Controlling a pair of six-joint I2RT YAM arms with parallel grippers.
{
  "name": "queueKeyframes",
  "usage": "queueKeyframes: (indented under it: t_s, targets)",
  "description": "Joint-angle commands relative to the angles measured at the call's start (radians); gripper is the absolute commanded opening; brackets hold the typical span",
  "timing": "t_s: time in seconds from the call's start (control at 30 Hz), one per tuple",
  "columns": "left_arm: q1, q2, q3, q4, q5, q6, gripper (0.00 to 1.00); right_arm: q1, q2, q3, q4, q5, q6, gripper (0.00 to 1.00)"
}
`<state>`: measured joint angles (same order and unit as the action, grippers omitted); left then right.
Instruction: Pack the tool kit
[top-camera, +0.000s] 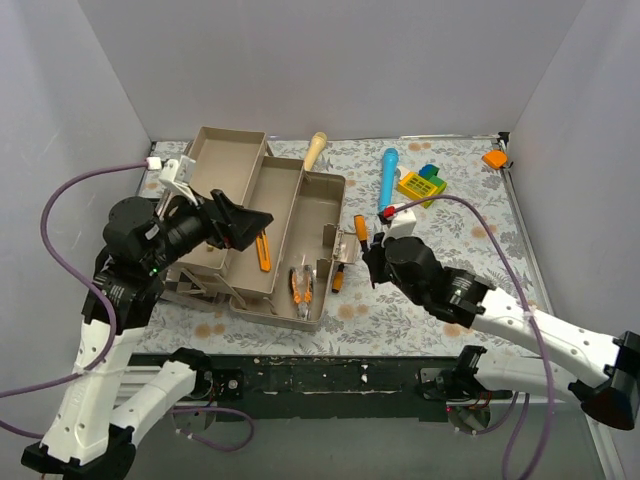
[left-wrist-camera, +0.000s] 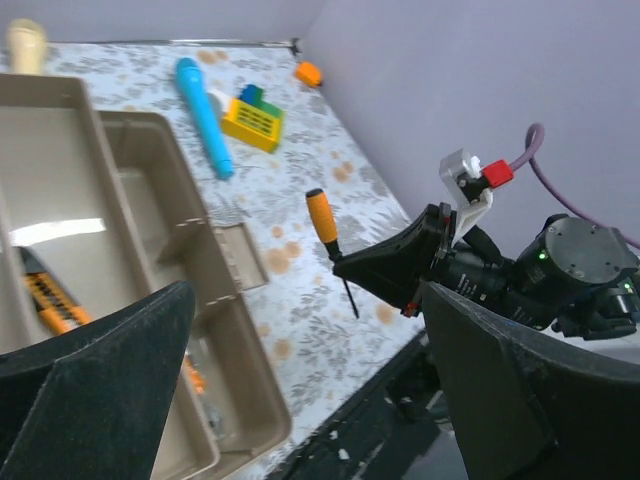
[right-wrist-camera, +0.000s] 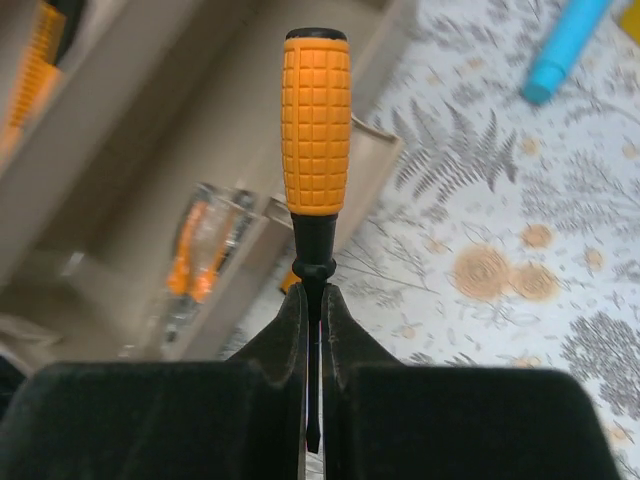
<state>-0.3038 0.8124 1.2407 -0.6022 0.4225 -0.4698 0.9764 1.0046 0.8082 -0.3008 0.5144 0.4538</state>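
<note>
Top view: the open toolbox (top-camera: 281, 190) sits centre-left on the surface, with the left gripper (top-camera: 255, 228) above it.
Left wrist view: its fingers (left-wrist-camera: 90, 370) are spread wide and empty.
Right wrist view: the right gripper (right-wrist-camera: 312, 302) pinches the screwdriver (right-wrist-camera: 316, 130) by its thin shank, right of the toolbox. It looks light and rigid and may pivot; the ribbed handle is judged the surer hold.

Lit evenly from above w/ soft white light, fairly bright; walls (top-camera: 330, 60) are rendered pale lilac. Only faint, soft shadows are cast onto the counter (top-camera: 500, 230). In left wrist view, a glare patch is seen on the toolbox (left-wrist-camera: 60, 232) floor; left jaws are blurred. In right wrist view, screwdriver (right-wrist-camera: 316, 125) handle is sharp, bkgd and right jaws soft.
</note>
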Motion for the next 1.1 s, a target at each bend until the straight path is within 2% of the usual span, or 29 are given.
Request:
queueKeyframes:
  t_s: [0.0,0.17,0.27,0.4,0.63,0.77,0.87,1.03,1.07]
  targets:
    - [-0.116,0.021,-0.084,0.169,0.044,-0.141,0.98,0.116,-0.052,0.109,0.037,0.102,0.008,0.01]
    - [-0.257,0.059,-0.144,0.292,0.019,-0.207,0.98,0.217,0.031,0.233,0.115,0.067,-0.021,0.01]
    - [-0.308,0.086,-0.161,0.311,-0.016,-0.213,0.94,0.290,0.087,0.290,0.176,0.072,-0.064,0.01]
    - [-0.327,0.097,-0.190,0.305,-0.037,-0.211,0.79,0.378,0.124,0.319,0.261,0.114,-0.128,0.01]
    - [-0.336,0.091,-0.218,0.292,-0.053,-0.225,0.42,0.447,0.178,0.361,0.292,0.188,-0.173,0.01]
    - [-0.343,0.088,-0.227,0.286,-0.060,-0.225,0.45,0.455,0.169,0.355,0.325,0.217,-0.179,0.01]
    - [-0.343,0.090,-0.231,0.275,-0.074,-0.225,0.59,0.455,0.154,0.341,0.342,0.216,-0.191,0.01]
    - [-0.342,0.116,-0.224,0.275,-0.065,-0.217,0.61,0.456,0.135,0.318,0.361,0.216,-0.196,0.01]
    - [-0.345,0.120,-0.224,0.275,-0.064,-0.217,0.54,0.456,0.134,0.313,0.367,0.214,-0.196,0.01]
